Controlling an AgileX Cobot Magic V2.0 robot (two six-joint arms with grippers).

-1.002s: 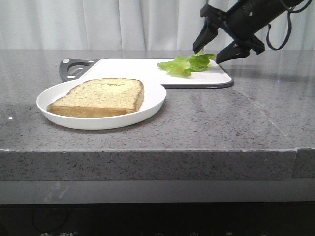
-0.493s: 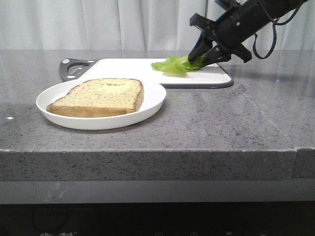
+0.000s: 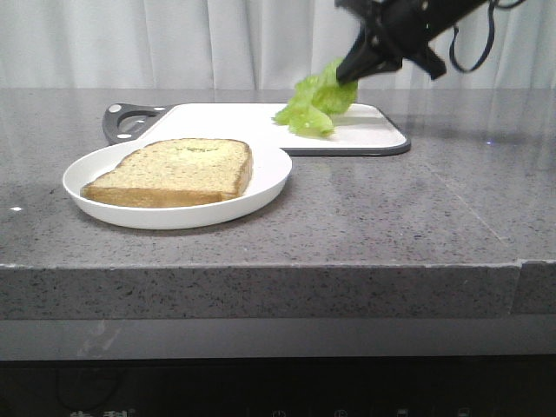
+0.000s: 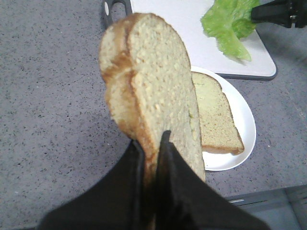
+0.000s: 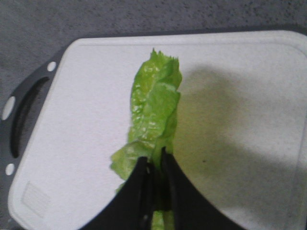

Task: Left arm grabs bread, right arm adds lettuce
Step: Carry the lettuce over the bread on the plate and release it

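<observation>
Lettuce [image 3: 314, 102] is seen pinched between the narrow fingers of the right gripper [image 3: 349, 73], clenched on one end of the leaf. In the front view the leaf hangs from the fingertips above the white cutting board [image 3: 261, 117]; whether its lowest tip touches the board surface cannot be told. In the right wrist view the same leaf [image 5: 154, 120] extends away from the closed right gripper [image 5: 155, 165], with the board [image 5: 240, 120] beneath it and a shadow cast on the board beside the leaf.

Bread [image 4: 153, 96] is held by the left gripper [image 4: 149, 146], which is clamped on the lower crust edge; the slice stands on edge, upright, above the grey stone counter [image 4: 53, 96]. The left gripper is not seen in the front view.

A second slice [image 3: 174, 172] lies flat on the white plate [image 3: 269, 178], as recorded in the front view; the plate sits on the counter [image 3: 417, 217] just in front of the cutting board, near its dark handle end [image 3: 126, 122]. In the left wrist view this plated slice [image 4: 216, 120] and plate [image 4: 244, 124] are partly hidden behind the raised bread, and the lettuce [image 4: 228, 24] is seen over the board [image 4: 182, 28] beyond
</observation>
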